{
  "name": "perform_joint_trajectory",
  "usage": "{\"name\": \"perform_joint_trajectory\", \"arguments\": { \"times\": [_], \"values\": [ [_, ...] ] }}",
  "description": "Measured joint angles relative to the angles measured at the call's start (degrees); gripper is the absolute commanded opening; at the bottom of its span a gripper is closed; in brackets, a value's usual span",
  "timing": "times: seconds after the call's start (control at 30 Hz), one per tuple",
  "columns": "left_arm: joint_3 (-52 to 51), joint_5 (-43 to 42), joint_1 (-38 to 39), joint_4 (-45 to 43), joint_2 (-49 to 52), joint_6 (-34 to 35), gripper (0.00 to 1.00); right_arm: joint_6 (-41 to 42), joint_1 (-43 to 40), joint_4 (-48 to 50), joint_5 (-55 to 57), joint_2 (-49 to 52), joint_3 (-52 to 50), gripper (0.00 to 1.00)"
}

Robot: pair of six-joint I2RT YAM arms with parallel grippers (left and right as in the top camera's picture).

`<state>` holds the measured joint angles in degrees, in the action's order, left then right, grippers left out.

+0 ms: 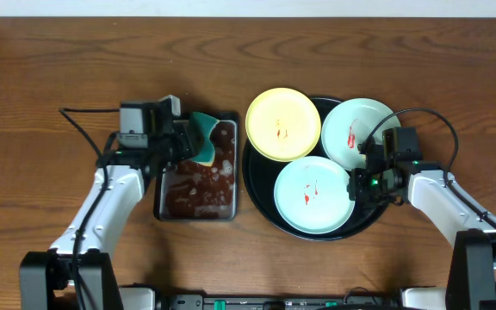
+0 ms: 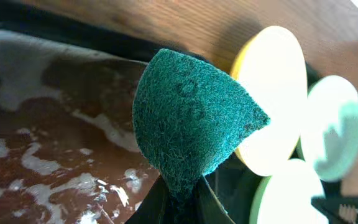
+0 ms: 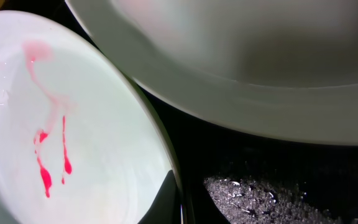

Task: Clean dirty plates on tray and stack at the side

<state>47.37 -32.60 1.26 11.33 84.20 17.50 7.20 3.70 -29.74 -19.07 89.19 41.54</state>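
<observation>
Three plates (image 1: 313,211), sponge (image 1: 203,138) over pan (image 1: 198,217)

A pan (image 1: 157,198) lies left of the tray (image 1: 255,191), with a sponge (image 1: 203,138) over the pan's rear edge. On the tray, one plate (image 1: 282,123) overhangs the rear-left rim, a second plate (image 1: 356,129) lies rear right, and a third plate (image 1: 313,194) lies in front.

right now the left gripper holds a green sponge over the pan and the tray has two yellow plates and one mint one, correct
Not quite. The overhead view shows one yellow plate and two mint ones, the back mint plate and the front mint plate, on the tray. The rest stands: the left gripper holds the green sponge over the pan.
</observation>
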Motion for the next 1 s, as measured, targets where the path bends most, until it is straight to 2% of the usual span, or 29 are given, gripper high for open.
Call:
{"name": "perform_joint_trajectory", "arguments": {
  "times": [0.2,0.37,0.63,1.0],
  "values": [
    [0.0,-7.7,-1.9,-2.5,-0.6,-6.3,0.07,0.0,0.0,0.3,0.1,0.0,0.0,0.01],
    [0.0,-12.5,-3.3,-2.8,-5.1,-10.4,0.07,0.0,0.0,0.5,0.3,0.0,0.0,0.01],
    [0.0,-14.1,-5.0,0.0,-12.1,-11.7,0.07,0.0,0.0,0.5,0.4,0.0,0.0,0.01],
    [0.0,-14.2,-5.0,1.8,-12.9,-11.3,0.07,0.0,0.0,0.5,0.4,0.0,0.0,0.01]
  ]
}}
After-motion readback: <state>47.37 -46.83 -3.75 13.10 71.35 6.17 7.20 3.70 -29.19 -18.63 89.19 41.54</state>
